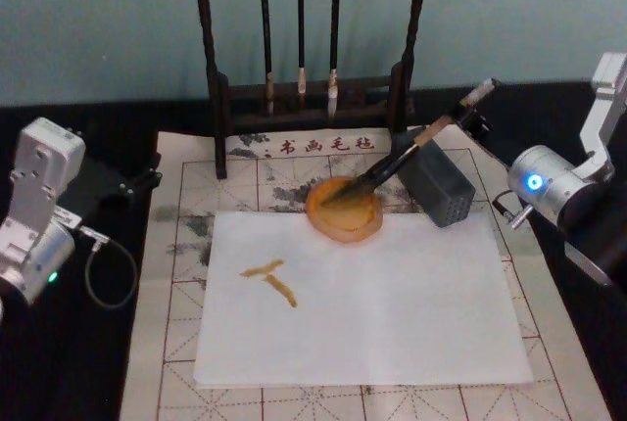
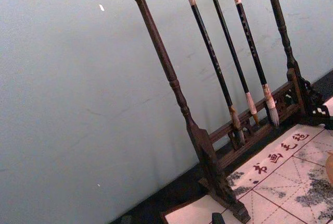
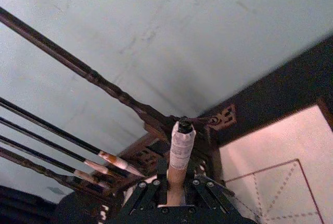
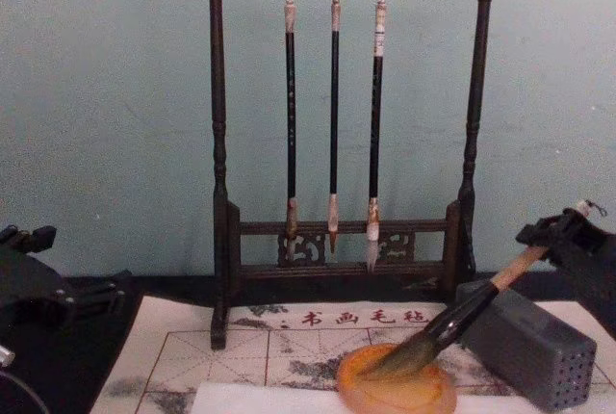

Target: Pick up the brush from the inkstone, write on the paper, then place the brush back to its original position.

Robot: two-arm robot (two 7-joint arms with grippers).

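Note:
The brush lies slanted, its bristles in the orange inkstone and its handle across a grey block. My right gripper is at the handle's upper whitish end, shut on it. In the right wrist view the handle sits clamped between the fingers. From the chest view the brush rises from the inkstone up to the right gripper. The white paper carries short amber strokes on its left half. My left gripper is parked at the table's left.
A dark wooden brush rack with three thin hanging brushes stands behind the inkstone. A gridded felt mat lies under the paper. The grey block sits right of the inkstone. Black tabletop flanks the mat.

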